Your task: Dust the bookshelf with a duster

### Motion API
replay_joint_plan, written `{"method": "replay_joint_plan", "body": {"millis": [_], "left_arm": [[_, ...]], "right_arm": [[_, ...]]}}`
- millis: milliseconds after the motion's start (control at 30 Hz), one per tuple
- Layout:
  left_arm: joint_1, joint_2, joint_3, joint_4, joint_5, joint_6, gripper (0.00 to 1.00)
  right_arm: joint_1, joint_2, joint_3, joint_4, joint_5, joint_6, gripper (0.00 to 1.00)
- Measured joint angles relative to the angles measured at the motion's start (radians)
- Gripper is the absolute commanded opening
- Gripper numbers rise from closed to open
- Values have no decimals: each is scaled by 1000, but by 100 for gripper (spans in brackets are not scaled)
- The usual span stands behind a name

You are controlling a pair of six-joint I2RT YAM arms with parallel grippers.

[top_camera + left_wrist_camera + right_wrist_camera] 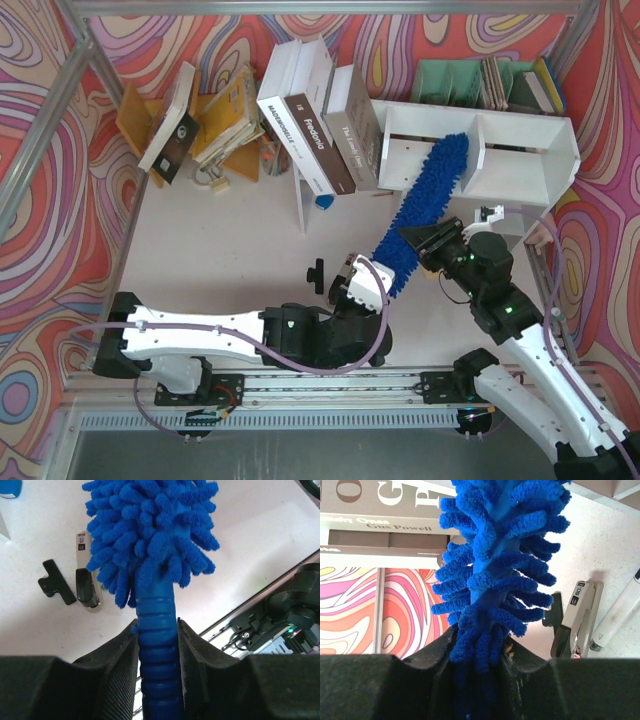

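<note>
The left gripper (157,626) is clamped on the ribbed blue handle of the duster (428,195), just below where the fluffy chenille begins, and the handle fills the gap between its two fingers. Farther along the shaft, ahead and to the right of the left gripper, the right gripper (480,644) is closed on the fluffy part itself, with strands bulging out above its fingers. Beyond both grippers the duster slants away to the white bookshelf (530,128). Its far tip is at the mouth of the left cubby, near the central divider; whether it touches the wood I cannot tell. Ahead and to the left of the left gripper, a stapler (86,582) and a small black clip (54,580) lie close together on the tabletop (250,540). Large leaning books (320,125) stand ahead and to the left of the right gripper.
</note>
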Motion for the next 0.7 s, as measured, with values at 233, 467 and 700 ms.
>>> {"method": "replay_joint_plan", "body": {"millis": [233, 467, 700], "left_arm": [[33, 0, -1, 21, 71, -3, 43], [57, 0, -13, 31, 124, -10, 43], [84, 8, -35, 43, 169, -29, 34]], "right_arm": [[0, 0, -3, 0, -20, 15, 29], [0, -3, -14, 1, -30, 36, 27], [0, -13, -23, 1, -32, 47, 26]]}}
